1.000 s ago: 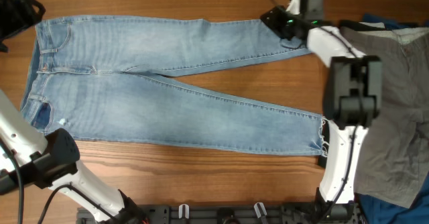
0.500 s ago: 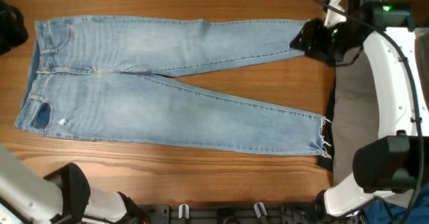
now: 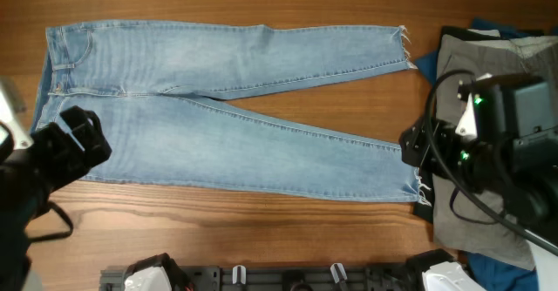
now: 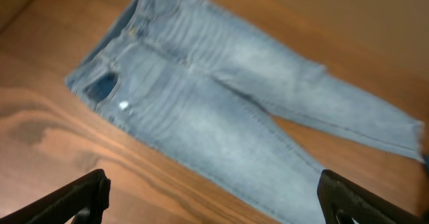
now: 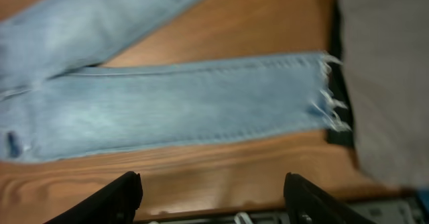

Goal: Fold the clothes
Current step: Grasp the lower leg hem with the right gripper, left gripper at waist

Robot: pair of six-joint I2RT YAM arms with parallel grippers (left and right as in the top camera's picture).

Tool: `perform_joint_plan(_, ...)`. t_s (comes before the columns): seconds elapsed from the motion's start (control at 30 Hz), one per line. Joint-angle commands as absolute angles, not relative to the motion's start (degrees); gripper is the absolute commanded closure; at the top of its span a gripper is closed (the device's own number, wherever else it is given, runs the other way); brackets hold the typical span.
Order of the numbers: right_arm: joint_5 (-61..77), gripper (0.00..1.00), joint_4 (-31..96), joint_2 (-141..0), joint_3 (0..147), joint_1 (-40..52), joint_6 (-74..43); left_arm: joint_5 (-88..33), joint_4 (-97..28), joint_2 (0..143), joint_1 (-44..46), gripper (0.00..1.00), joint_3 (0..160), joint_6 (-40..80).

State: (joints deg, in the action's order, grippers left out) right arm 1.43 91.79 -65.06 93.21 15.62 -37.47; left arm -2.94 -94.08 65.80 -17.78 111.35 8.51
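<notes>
Jeans [image 3: 218,117] flat, hems near grey garment [image 3: 497,64] | tabletop [image 3: 261,217] strip below | left end effector [image 4: 213,189] released | right end effector [image 5: 214,189] released

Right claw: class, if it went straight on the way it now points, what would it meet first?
Probably the bare table, just short of the jeans' lower leg. The right claw is open above it, though depth is unclear.
</notes>
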Motion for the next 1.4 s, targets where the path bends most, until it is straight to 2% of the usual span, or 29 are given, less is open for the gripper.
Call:
perform_joint_plan(0.0,-2.4,0.27,88.0,-67.6,78.2,15.9,-46.1,1.2,-91.8,67.3,-17.3,0.00,101.7,11.2)
perform_joint_plan(0.17,5.3,0.25,74.0,-76.8,54.2,10.9,-47.7,0.9,-89.3,76.8,-22.2,0.00,95.5,12.8)
perform_joint_plan(0.3,11.0,0.35,65.7,-82.2,46.8,3.6,-43.4,-0.4,-87.5,82.6,-26.3,0.00,95.5,13.8)
perform_joint_plan(0.4,11.7,0.44,61.9,-84.9,45.5,-0.5,-43.2,-0.4,-86.3,86.7,-29.3,0.00,95.5,13.8)
perform_joint_plan(0.53,13.0,0.45,57.4,-88.4,45.1,-0.6,-43.7,-0.3,-85.6,90.5,-31.9,0.00,95.5,13.7)
perform_joint_plan(0.6,13.0,0.52,57.3,-91.2,45.1,-0.6,-43.4,-0.3,-84.8,92.4,-34.0,0.00,95.5,13.7)
perform_joint_plan(0.73,17.1,0.49,56.3,-91.7,45.1,-0.6,-29.5,-0.3,-84.4,93.4,-37.1,0.00,95.5,12.4)
perform_joint_plan(0.77,17.2,0.47,56.7,-91.7,45.1,-0.6,-25.5,-0.4,-83.7,93.5,-37.6,0.00,95.5,12.4)
perform_joint_plan(0.8,16.9,0.40,56.8,-91.7,45.0,-0.6,-24.3,-0.4,-83.4,93.5,-37.7,0.00,95.5,12.4)
perform_joint_plan(0.87,16.4,0.51,55.7,-91.7,43.7,-0.6,-24.9,-0.4,-82.6,93.5,-37.7,0.00,95.5,12.4)
perform_joint_plan(1.03,18.5,0.51,48.7,-91.7,36.6,-0.6,-25.9,-0.3,-78.7,93.6,-37.7,0.00,95.5,12.4)
perform_joint_plan(1.1,24.1,0.44,45.6,-91.7,34.9,-0.6,-21.8,-0.3,-78.5,93.6,-37.7,0.00,95.5,12.2)
perform_joint_plan(1.2,24.1,0.57,45.2,-91.7,34.9,-0.6,-22.5,-0.3,-77.2,93.6,-37.7,0.00,95.5,12.2)
perform_joint_plan(1.3,29.8,0.54,47.2,-91.7,34.9,-0.6,-16.1,-0.3,-75.8,93.6,-37.7,0.00,95.5,12.2)
perform_joint_plan(1.37,29.4,0.59,47.2,-91.7,34.9,-0.6,-17.4,-0.3,-75.5,93.6,-37.7,0.00,95.5,12.2)
